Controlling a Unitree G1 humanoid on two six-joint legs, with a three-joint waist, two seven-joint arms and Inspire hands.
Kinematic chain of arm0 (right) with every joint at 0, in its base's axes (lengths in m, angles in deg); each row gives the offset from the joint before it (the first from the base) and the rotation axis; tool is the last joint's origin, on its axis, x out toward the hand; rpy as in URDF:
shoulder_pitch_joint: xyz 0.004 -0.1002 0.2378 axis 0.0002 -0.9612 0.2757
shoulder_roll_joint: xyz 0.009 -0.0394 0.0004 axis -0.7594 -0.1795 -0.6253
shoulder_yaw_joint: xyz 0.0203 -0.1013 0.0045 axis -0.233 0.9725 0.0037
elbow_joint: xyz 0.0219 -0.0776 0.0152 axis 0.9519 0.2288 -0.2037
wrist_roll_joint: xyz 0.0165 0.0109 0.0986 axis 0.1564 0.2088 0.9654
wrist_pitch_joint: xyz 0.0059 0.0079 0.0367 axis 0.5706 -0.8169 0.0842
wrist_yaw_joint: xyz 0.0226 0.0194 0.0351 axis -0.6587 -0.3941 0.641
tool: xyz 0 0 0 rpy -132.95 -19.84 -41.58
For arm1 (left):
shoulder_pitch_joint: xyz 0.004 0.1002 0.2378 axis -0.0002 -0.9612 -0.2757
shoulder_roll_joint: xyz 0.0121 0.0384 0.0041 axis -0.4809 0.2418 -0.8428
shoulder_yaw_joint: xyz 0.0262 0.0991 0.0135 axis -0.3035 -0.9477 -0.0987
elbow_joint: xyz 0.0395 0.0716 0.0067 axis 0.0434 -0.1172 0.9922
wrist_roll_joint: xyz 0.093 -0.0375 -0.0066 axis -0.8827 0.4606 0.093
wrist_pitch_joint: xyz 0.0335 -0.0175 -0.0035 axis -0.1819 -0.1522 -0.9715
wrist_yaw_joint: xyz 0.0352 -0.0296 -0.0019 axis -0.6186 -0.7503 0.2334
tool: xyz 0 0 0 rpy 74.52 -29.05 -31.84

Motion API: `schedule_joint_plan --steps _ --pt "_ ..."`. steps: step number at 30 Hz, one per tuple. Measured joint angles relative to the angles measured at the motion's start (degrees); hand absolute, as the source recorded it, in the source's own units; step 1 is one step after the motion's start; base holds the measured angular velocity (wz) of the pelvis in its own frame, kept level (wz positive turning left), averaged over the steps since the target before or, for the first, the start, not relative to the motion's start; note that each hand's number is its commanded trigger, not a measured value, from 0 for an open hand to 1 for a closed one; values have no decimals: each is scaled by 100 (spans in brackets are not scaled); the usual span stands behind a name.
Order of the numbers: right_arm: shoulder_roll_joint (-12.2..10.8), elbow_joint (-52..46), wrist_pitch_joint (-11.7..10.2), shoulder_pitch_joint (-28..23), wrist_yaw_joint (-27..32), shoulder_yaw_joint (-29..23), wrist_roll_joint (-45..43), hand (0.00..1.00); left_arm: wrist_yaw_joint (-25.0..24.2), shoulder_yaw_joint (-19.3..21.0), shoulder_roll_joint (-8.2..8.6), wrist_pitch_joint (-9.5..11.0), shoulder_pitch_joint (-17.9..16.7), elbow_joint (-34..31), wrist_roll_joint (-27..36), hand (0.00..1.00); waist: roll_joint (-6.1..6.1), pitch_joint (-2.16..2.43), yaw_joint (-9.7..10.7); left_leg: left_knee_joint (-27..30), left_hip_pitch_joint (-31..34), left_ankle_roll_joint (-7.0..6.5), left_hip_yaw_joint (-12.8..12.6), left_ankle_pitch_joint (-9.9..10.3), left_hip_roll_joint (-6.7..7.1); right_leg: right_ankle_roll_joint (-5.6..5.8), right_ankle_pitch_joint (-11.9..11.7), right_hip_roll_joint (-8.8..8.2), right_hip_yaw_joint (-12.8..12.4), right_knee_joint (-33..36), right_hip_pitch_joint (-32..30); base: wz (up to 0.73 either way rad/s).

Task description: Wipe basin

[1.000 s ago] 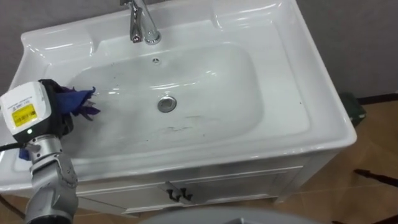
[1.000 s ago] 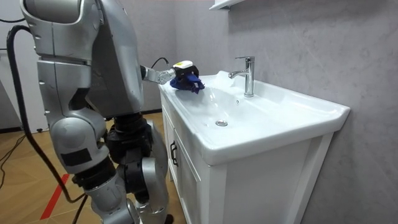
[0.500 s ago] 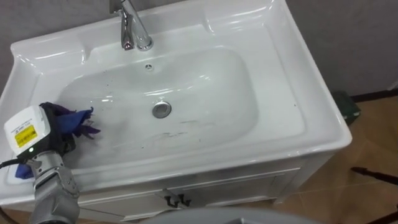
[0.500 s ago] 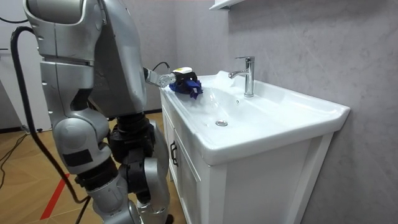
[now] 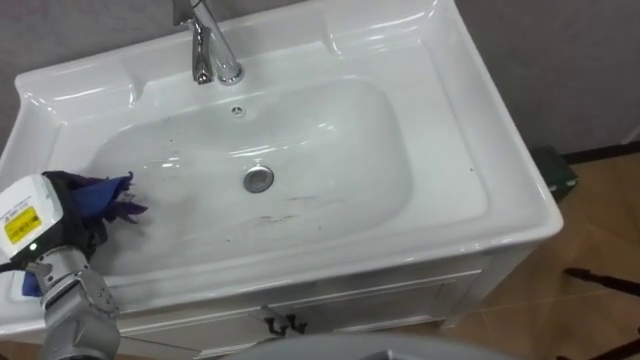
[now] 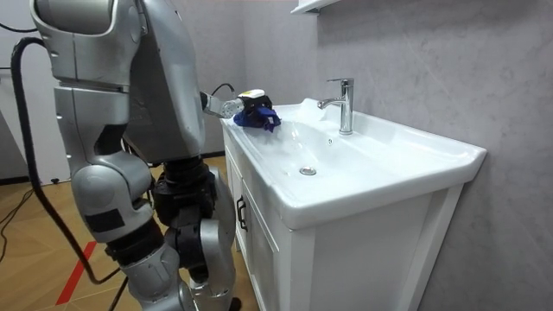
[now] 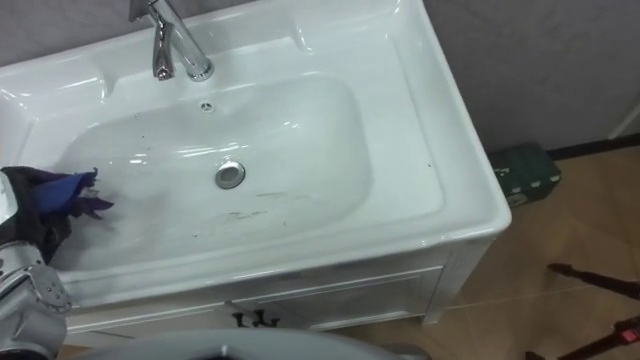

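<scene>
Basin (image 5: 400, 150), white and set on a white cabinet (image 5: 380, 300), is lying below the robot's head, with the faucet (image 5: 205, 45) at its far edge and the drain (image 5: 259, 179) in the middle. The left robot hand (image 5: 45, 225) is resting on the basin's left slope, its dark fingers curling round a blue cloth (image 5: 105, 197) that is touching the porcelain. Thin dark streaks (image 5: 280, 218) are showing just on the near side of the drain. The robot is standing close against the cabinet front.

One basin (image 5: 470, 120), one tap (image 5: 205, 45), one blue cloth (image 5: 100, 197).
</scene>
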State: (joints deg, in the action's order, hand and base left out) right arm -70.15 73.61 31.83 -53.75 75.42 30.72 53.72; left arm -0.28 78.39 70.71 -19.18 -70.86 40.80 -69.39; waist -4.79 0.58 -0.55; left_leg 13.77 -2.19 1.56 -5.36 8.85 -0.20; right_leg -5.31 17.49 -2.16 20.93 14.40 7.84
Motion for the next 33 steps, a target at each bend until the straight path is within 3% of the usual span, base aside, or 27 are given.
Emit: schedule_joint_plan --steps 11,19,20,21,23,24,33 --pt "-6 -82 148 -66 -25 -150 15 0 -7 645 -1 -307 -14 -428 6 100 30 -4 -112 -5 41 1 5 2 7 9 -15 12 33 -86 9 1" --pt "-7 -211 197 -136 -83 -147 13 0 -7 859 -3 -455 -47 -435 6 100 63 -2 -186 -6 50 23 69 21 10 16 -19 17 46 -87 5 1" --pt "-7 -228 245 -138 -100 -147 13 0 -7 858 -3 -465 -76 -435 7 95 64 -2 -186 -5 50 25 71 25 10 19 -21 17 43 -87 5 0" --pt "-7 -241 272 -143 -109 -148 15 0 -6 859 -3 -466 -100 -436 7 75 63 -2 -189 -5 51 25 69 25 10 21 -22 17 43 -89 5 0" --pt "-8 -252 296 -145 -114 -147 15 0 -5 858 -2 -464 -215 -437 7 52 65 -1 -197 5 50 23 67 36 10 25 -25 17 35 -95 5 0" --pt "-8 -252 317 -151 -114 -147 17 0 -4 858 -2 -464 -240 -437 8 0 66 -1 -196 8 51 20 66 40 10 26 -25 17 36 -95 5 0" --pt "-7 -405 353 -235 -120 -139 99 0 83 842 15 -462 -490 -437 185 0 76 6 -201 164 98 -2 77 81 0 29 -27 20 -20 -83 4 -3"
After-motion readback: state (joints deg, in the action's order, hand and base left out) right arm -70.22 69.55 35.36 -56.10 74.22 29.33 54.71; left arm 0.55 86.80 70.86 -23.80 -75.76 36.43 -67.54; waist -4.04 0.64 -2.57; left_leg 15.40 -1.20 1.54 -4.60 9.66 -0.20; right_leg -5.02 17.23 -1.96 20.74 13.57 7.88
